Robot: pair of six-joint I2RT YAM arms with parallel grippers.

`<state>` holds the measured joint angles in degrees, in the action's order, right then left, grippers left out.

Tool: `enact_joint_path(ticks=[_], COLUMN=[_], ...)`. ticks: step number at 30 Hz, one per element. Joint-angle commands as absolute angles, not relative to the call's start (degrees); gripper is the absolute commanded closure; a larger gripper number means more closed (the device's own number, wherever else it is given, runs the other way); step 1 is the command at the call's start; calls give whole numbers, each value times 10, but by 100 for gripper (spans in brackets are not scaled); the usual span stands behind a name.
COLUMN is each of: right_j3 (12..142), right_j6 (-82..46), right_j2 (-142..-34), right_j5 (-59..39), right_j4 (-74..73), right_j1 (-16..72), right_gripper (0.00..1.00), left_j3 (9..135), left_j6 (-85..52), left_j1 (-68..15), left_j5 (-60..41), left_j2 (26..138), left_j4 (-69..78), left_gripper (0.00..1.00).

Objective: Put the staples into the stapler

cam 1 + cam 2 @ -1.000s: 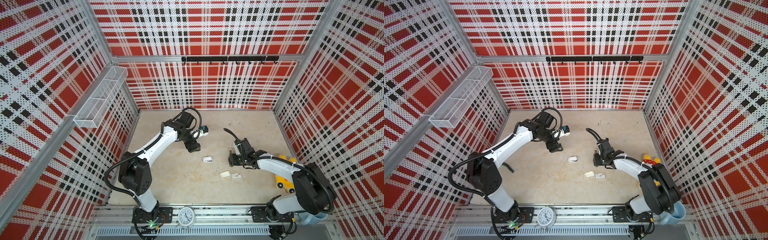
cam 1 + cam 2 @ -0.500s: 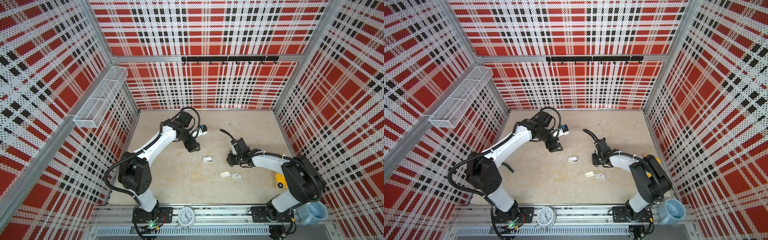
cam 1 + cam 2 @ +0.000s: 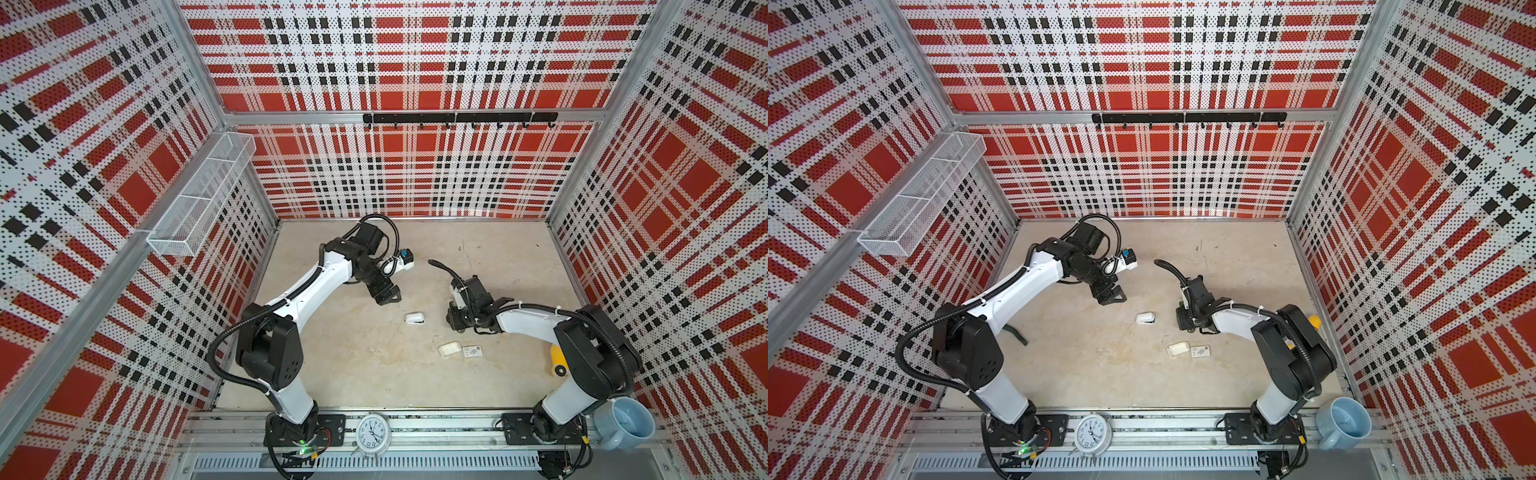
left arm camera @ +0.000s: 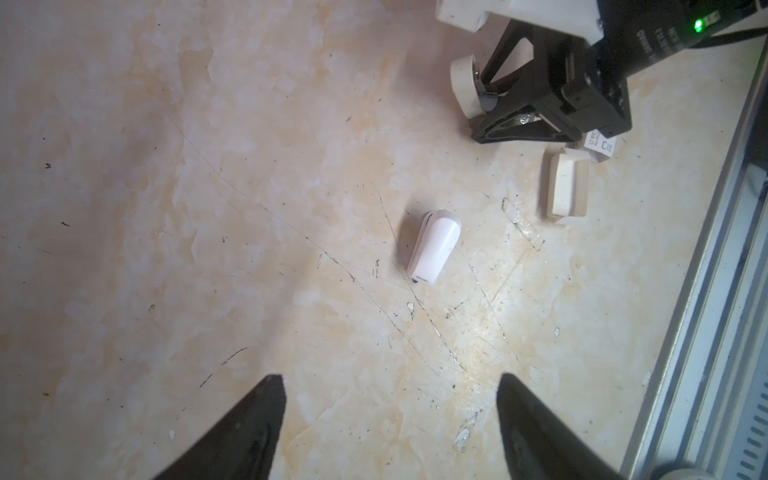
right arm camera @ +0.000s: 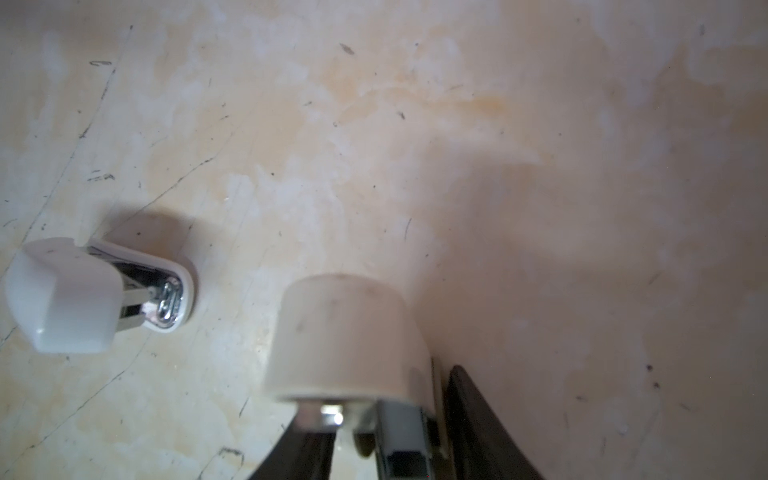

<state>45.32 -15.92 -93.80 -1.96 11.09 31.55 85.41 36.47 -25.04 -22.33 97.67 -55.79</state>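
Note:
My right gripper (image 5: 386,399) is shut on a small white stapler (image 5: 345,345), held low over the table in both top views (image 3: 455,322) (image 3: 1185,322). Under its cap sits a grey metal channel (image 5: 405,444); I cannot tell whether it is the staples or the stapler's rail. A second white stapler (image 3: 414,318) (image 4: 434,249) (image 5: 83,295) lies on the table to the left of it. My left gripper (image 4: 388,378) hangs open and empty above the table (image 3: 384,297), behind that second stapler.
A small white cardboard tray (image 3: 450,348) (image 4: 567,189) and a printed box sleeve (image 3: 473,351) lie in front of the right gripper. A yellow toy (image 3: 557,361) sits behind the right arm. A blue mug (image 3: 627,424) and a clock (image 3: 372,432) stand on the front rail.
The right gripper has shifted slightly left with the stapler, and the right arm's elbow has swung up and back, uncovering the blue mug. The left gripper has hardly moved.

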Motion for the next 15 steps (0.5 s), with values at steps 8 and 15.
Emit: enact_joint_path(ticks=[8,15], right_j3=[462,456], right_j6=[-178,-270], right_j2=[-840,-731], right_j5=[-4,-23], right_j4=[152,257], right_j1=[318,318], right_gripper=[49,55], left_j3=[900,957], left_j6=[350,307], left_j1=[-276,-309], left_j5=[-222,-196], left_j2=[1020,1068], left_j4=[-539,-523], left_gripper=[17,17])
